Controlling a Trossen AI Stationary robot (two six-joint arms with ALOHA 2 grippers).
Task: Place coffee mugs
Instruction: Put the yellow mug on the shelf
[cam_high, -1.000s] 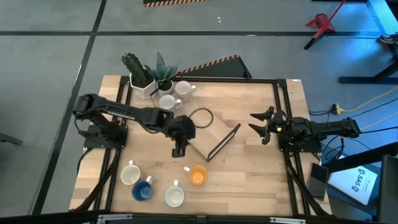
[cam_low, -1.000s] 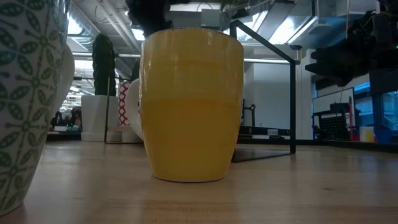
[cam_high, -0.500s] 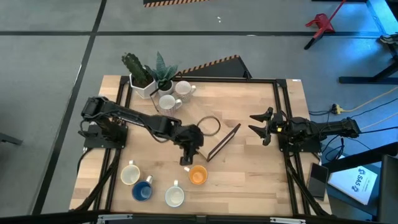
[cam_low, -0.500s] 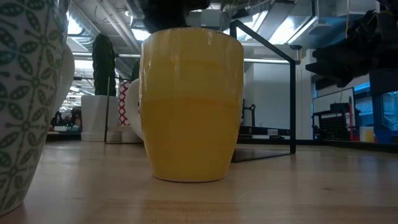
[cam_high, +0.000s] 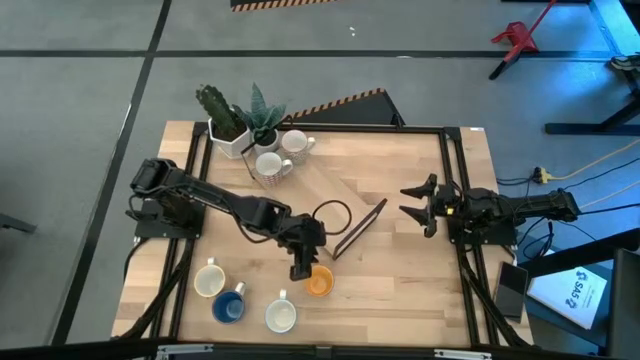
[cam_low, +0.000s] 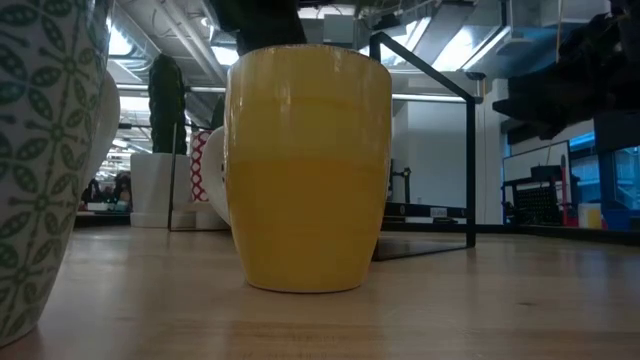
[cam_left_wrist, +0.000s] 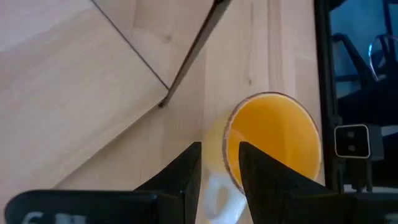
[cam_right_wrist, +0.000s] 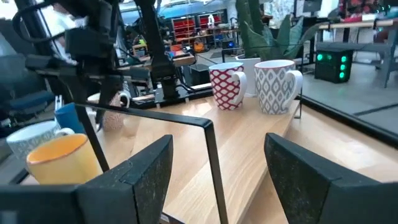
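The orange mug (cam_high: 319, 283) stands upright on the table near its near edge, and it fills the low view (cam_low: 308, 165). My left gripper (cam_high: 300, 268) hangs over its handle side, pointing down. It is open (cam_left_wrist: 221, 149), with one finger over the mug's hollow (cam_left_wrist: 273, 140) and the other outside its wall. Two white mugs (cam_high: 208, 280) (cam_high: 281, 316) and a blue mug (cam_high: 229, 305) stand left of the orange one. Two patterned mugs (cam_high: 270, 165) (cam_high: 295, 143) stand beside the plants. My right gripper (cam_high: 420, 205) waits open at the table's right side (cam_right_wrist: 217, 180). My left gripper comes from above, pointing down, and is still above the orange mug's rim (cam_left_wrist: 231, 134) near the pale handle (cam_left_wrist: 217, 196), with neither finger inside the mug yet. I cannot tell whether a finger touches the wall. The mug stands upright on the table.
A wooden tray with a black wire frame (cam_high: 352, 232) lies tilted mid-table, just behind the orange mug. A black cable loop (cam_high: 332, 213) trails from my left arm. White pots with green plants (cam_high: 235, 128) stand at the far left corner. Black rails (cam_high: 458, 190) edge the table.
My left gripper has moved from the tray's left edge toward the near edge and a little right, ending over the orange mug's handle side. The cable loop has followed it. The mugs and my right arm have stayed put.
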